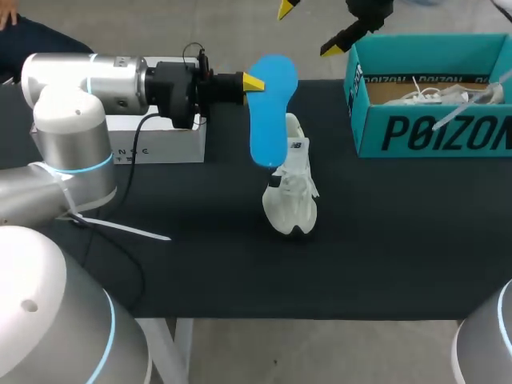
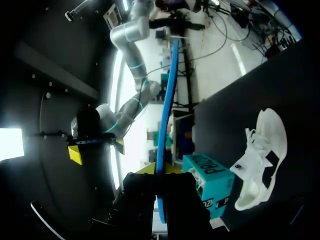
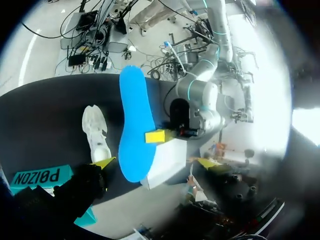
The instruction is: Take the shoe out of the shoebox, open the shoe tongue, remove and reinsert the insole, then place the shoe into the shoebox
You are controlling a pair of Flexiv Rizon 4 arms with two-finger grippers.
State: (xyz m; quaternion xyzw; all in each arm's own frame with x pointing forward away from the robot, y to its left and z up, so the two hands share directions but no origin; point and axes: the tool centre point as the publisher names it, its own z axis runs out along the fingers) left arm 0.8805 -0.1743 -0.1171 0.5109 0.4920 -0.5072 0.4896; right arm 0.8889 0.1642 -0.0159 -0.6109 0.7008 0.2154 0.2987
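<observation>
Left hand [image 1: 254, 82] is closed, gripping from both sides, and right hand [image 1: 310, 28] hangs open and empty. On the worktop [image 1: 200, 256], the shoebox [image 1: 416, 132] sits well apart from the shoe [image 1: 292, 196], which rests outside it. The blue insole [image 1: 268, 120], the item in the left hand's grip, is held in the air near the shoe and fully out of it. Judged from this, take-out and insole removal are complete; reinsertion and return of the shoe to the shoebox remain, and the tongue's position cannot be determined.

Insole [image 1: 272, 112] in left tool [image 1: 253, 82] above shoe [image 1: 292, 196], shoebox [image 1: 432, 132] at right, right tool [image 1: 310, 28] near it
</observation>
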